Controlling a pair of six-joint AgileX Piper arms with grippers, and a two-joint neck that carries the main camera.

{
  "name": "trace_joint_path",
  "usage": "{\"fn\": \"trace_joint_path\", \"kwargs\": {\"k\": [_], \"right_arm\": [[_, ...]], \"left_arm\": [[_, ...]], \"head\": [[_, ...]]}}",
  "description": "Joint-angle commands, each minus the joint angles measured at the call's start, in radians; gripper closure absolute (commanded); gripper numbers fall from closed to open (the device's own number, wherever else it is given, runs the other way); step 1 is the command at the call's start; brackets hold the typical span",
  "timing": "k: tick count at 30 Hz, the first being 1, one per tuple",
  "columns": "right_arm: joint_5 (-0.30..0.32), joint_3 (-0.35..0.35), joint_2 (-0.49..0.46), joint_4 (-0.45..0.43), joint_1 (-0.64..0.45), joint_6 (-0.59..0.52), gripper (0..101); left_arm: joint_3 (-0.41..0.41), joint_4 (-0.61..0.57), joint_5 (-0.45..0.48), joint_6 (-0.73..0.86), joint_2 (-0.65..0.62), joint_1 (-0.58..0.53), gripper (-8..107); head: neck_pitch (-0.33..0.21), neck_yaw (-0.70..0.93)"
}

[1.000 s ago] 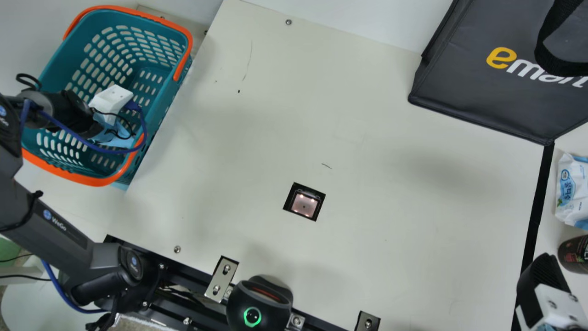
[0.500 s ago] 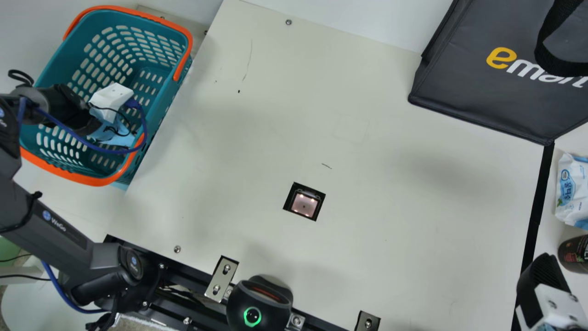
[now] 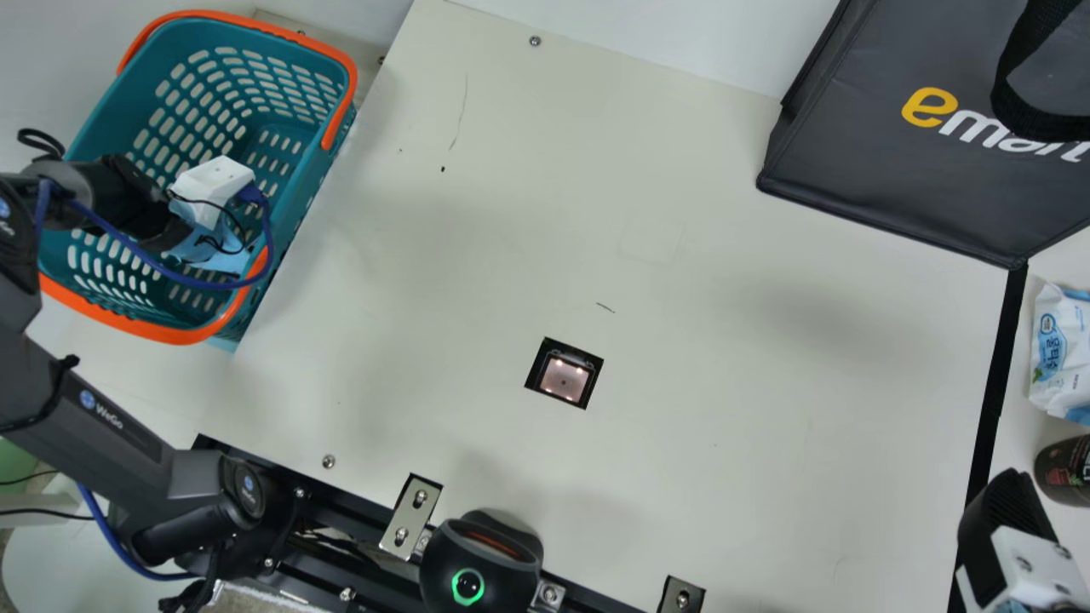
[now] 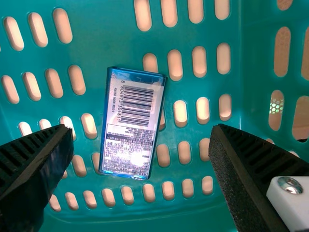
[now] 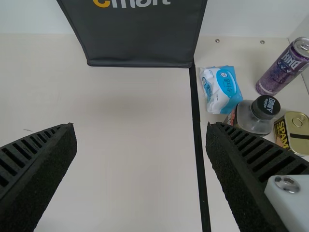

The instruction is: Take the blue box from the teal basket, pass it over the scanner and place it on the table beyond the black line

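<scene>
The left end effector point(image 4: 142, 133) points down into the teal basket point(image 3: 128, 102), upper left of the main view. Its fingers are spread, seemingly to straddle the blue box point(image 4: 130, 125), which lies barcode-up on the basket floor. At lower right, the right end effector point(image 5: 141, 129), also spread, hangs by the black line point(image 3: 995, 400), probably parked clear. Against the previous frame, the left arm's white mount point(image 3: 213, 180) has shifted slightly rightward; the basket hasn't moved.
</scene>
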Motion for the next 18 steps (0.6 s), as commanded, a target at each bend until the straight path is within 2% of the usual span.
{"fn": "trace_joint_path", "kwargs": {"k": [1, 18], "right_arm": [[0.0, 0.0, 0.0, 0.0, 0.0, 0.0, 6], [-0.001, 0.0, 0.0, 0.0, 0.0, 0.0, 6]], "left_arm": [[0.001, 0.0, 0.002, 0.002, 0.001, -0.001, 9], [-0.01, 0.008, 0.002, 0.009, 0.021, 0.005, 9]], "head": [[-0.029, 0.002], [-0.029, 0.002]]}}
